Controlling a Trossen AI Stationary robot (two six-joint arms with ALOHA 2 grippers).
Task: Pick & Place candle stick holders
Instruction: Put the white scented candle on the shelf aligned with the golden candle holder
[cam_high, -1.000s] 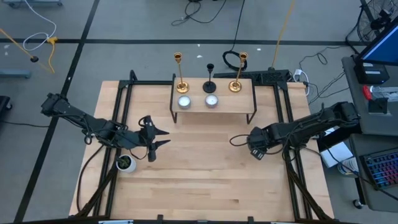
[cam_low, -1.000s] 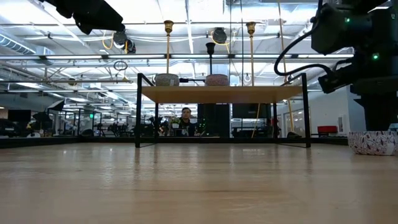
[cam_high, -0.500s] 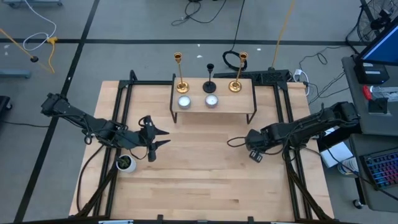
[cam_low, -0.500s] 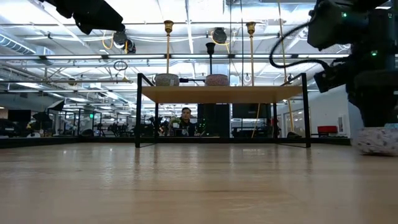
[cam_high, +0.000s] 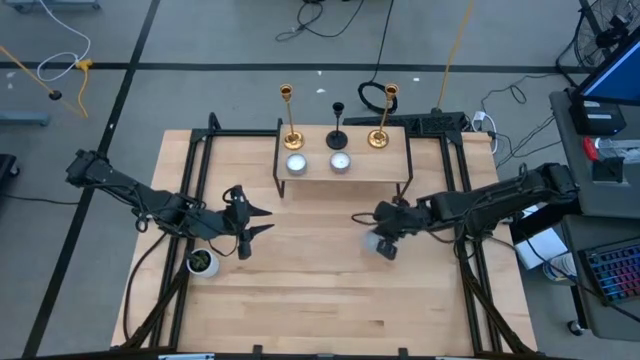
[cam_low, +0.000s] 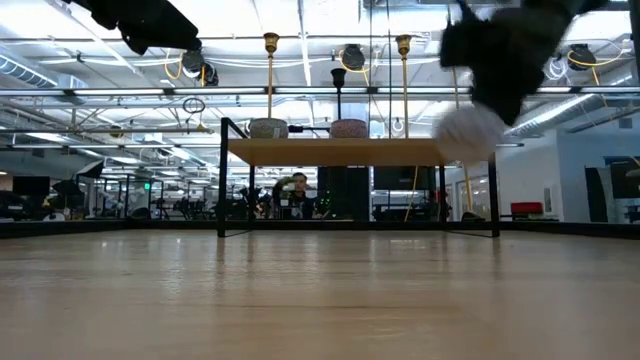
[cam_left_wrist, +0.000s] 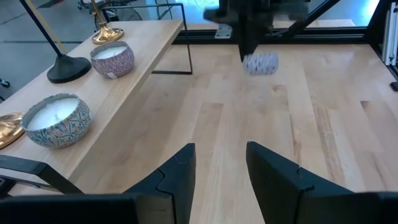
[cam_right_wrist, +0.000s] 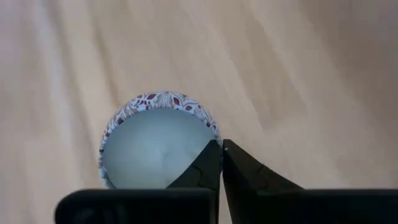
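Right gripper (cam_high: 384, 243) above mid-table, fingers pinched on the rim of a patterned candle tin (cam_right_wrist: 158, 140); left gripper (cam_high: 262, 221) parted, empty, near plant pot (cam_high: 203, 262); three candlesticks (cam_high: 338, 125) stand on the shelf (cam_high: 380, 167).

Grey tiled floor (cam_high: 200, 40) with cables (cam_high: 320, 15); a desk (cam_high: 610, 200) stands right; ceiling lights (cam_low: 310, 20) glow overhead.

table (cam_high: 320, 290): pale matt wood | gold candlesticks (cam_high: 291, 138): shiny metal | black candlestick (cam_high: 338, 138): matt
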